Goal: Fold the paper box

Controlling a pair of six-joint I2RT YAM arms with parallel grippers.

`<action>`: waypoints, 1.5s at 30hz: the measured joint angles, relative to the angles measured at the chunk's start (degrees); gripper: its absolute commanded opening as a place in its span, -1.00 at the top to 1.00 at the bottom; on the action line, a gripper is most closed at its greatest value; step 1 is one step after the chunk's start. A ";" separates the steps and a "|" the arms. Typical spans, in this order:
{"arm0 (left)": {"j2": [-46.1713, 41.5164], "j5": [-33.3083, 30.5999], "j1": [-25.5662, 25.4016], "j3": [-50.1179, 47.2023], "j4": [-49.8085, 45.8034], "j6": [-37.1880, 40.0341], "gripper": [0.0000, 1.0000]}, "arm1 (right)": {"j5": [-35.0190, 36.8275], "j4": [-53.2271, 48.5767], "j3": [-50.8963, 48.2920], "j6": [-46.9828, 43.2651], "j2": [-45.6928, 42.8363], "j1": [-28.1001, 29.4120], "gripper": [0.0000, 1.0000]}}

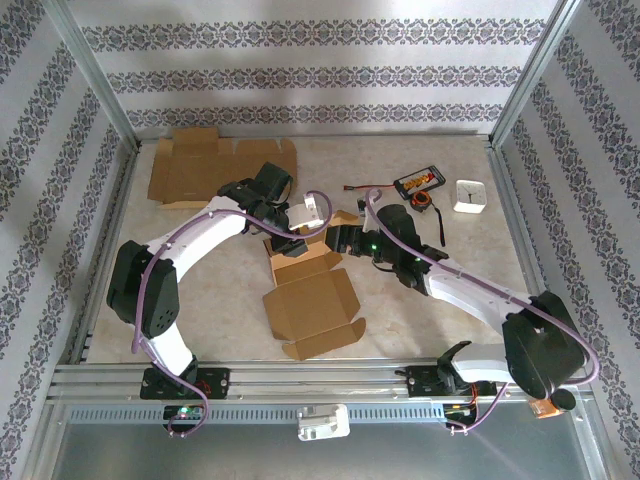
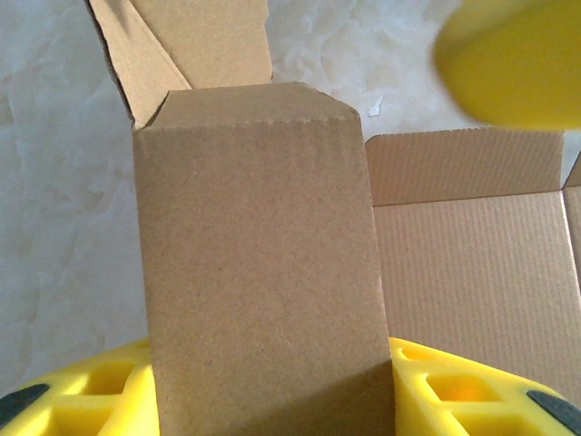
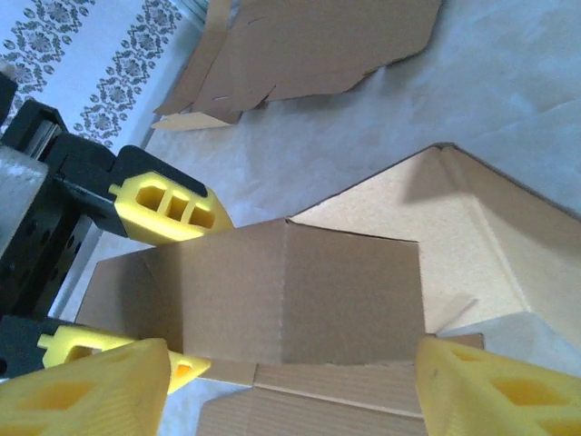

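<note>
The paper box (image 1: 312, 300) is brown corrugated card lying partly folded mid-table, its lid flaps spread toward the near edge. At its far end my left gripper (image 1: 290, 246) is shut on an upright side flap (image 2: 259, 245), which fills the gap between its yellow fingers (image 2: 82, 400). The same fingers (image 3: 171, 209) show from the right wrist, clamped on either side of that folded wall (image 3: 290, 291). My right gripper (image 1: 343, 240) faces it from the right. Its jaws (image 3: 290, 395) stand open, straddling the wall, and I see no clear gap at either pad.
A second flat cardboard blank (image 1: 220, 165) lies at the back left. A black and orange tool (image 1: 420, 185) and a small white box (image 1: 470, 195) sit at the back right. Metal frame rails (image 1: 300, 375) border the table.
</note>
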 measured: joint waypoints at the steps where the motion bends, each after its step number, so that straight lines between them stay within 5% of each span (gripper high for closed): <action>1: 0.00 -0.02 0.00 0.00 0.00 0.00 0.11 | -0.55 0.37 0.28 1.33 0.92 0.00 -0.25; 12: -0.02 -1.25 -0.13 0.13 -0.04 0.15 0.11 | -1.53 4.22 1.86 9.75 7.96 2.40 0.03; 21: -0.04 -1.44 -0.39 0.13 0.02 0.20 0.12 | 2.93 3.72 -3.72 8.22 0.20 1.81 -0.41; 27: -0.04 -1.44 -0.39 0.13 0.00 0.22 0.11 | 9.01 -0.68 -7.06 -4.52 -9.20 -0.57 -0.87; 30: -0.04 -1.46 -0.39 0.13 0.00 0.22 0.11 | 10.03 -1.05 -7.80 -10.84 -11.13 -4.37 -0.93; 34: -0.04 -1.42 -0.39 0.13 0.02 0.20 0.12 | 7.80 -1.42 -6.62 -15.89 -5.81 -9.20 -0.77; 41: -0.04 -1.46 -0.39 0.22 0.00 0.20 0.11 | 2.01 -2.29 0.72 -19.30 8.70 -9.44 -0.48; 45: -0.04 -1.49 -0.39 0.22 -0.02 0.17 0.11 | 0.74 -2.19 4.52 -20.00 13.70 -9.11 -0.01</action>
